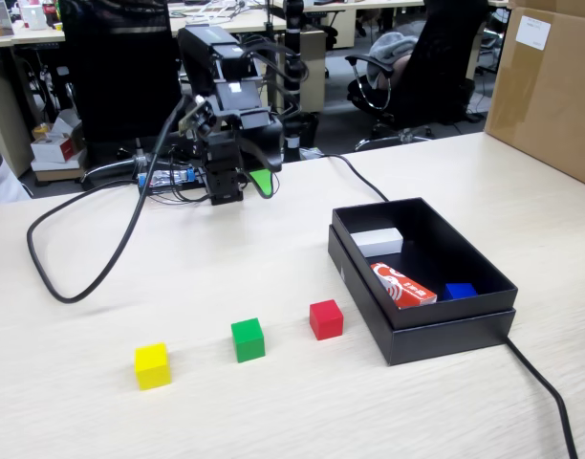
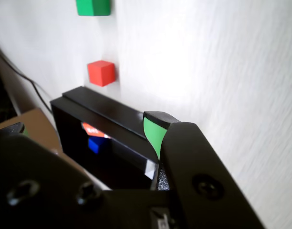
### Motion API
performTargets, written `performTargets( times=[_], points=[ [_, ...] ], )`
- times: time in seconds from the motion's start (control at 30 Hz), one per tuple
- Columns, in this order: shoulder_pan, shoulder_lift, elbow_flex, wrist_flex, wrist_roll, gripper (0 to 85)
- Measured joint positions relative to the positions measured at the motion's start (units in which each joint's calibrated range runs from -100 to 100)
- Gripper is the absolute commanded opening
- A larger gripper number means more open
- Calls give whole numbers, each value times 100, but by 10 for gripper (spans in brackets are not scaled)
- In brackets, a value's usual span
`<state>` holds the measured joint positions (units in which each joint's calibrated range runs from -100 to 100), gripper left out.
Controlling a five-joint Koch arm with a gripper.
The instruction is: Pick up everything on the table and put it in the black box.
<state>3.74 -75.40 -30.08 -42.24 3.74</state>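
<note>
**A:** Can any writing be read from here?

**B:** None. The red-and-white packet [image 1: 403, 285], lying in the black box [image 1: 465, 316] near the right edge of the table [image 1: 273, 411], bears white print, but it is too small to make out.

**A:** And the brown carton [image 1: 551, 86] at the far right corner?

**B:** It carries a white label [image 1: 532, 32]; the print on it is illegible. In the wrist view nothing legible shows.

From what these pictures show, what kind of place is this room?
Most likely a shared office or lab. Behind the wood-grain desktop stand black office chairs and more desks with clutter. A big brown carton sits at the table's right edge in the fixed view.
</note>
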Motion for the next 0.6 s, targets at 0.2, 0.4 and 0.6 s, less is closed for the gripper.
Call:
performTargets(
  times=[0.2,0.4,0.6],
  points=[
    [-103,1981,2638,-1355,15,481],
    [-137,3883,4820,-2354,20,483],
    [-132,5644,5787,-2377,20,479]
  ],
)
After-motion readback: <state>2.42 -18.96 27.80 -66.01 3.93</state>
